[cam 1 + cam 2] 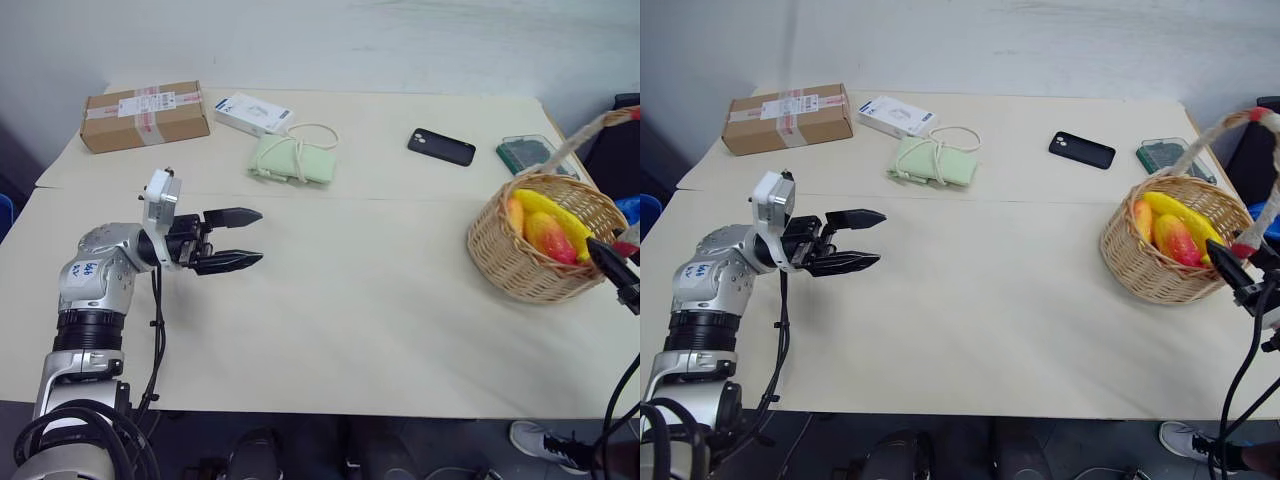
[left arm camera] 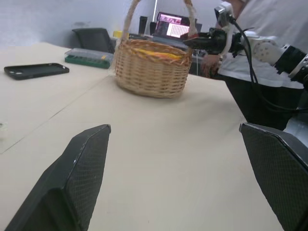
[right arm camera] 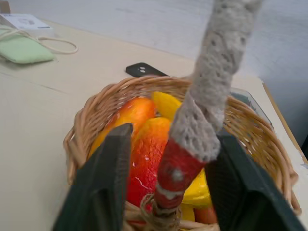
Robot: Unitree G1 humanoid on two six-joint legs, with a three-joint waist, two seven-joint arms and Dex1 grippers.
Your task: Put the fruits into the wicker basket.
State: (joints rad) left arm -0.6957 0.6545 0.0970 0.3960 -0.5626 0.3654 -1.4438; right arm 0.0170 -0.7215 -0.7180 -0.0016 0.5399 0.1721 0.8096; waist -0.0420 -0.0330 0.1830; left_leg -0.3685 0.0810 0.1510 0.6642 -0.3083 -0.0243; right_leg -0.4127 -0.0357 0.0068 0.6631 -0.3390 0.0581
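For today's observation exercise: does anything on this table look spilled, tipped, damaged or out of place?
Nothing stands out. The wicker basket stands upright near the table's right edge with the banana and mango inside. The cardboard box, green pouch and phone lie flat.

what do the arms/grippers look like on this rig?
Left arm: silver-grey metal segments, small white sticker with blue writing, black cables looping beneath. Left gripper: two black, pointed, textured fingers on a white bracket. Right gripper: the same black fingers, black cable trailing.
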